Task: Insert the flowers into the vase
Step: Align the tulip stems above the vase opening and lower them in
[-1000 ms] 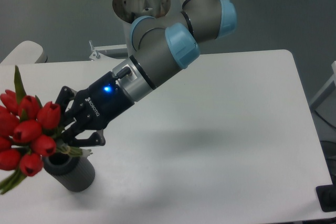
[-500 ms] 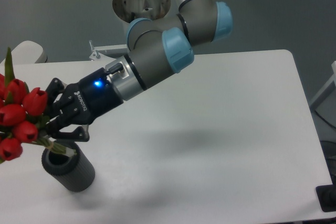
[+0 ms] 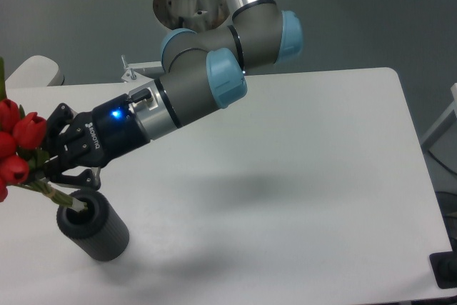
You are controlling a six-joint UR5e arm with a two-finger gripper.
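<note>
Sliding left and up over the last second: gripper (image 3: 51, 163) clenched on the flowers (image 3: 16, 149), heads now half out of view. Stem tips barely inside the vase (image 3: 93, 223) mouth (insertion looks unfinished, bunch tilted).

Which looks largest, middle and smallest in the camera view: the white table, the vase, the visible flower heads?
1. Table, by far the largest.
2. Vase.
3. Flower heads, cut off at the left edge, so only part shows; the vase and flower ranking is unsure.
</note>
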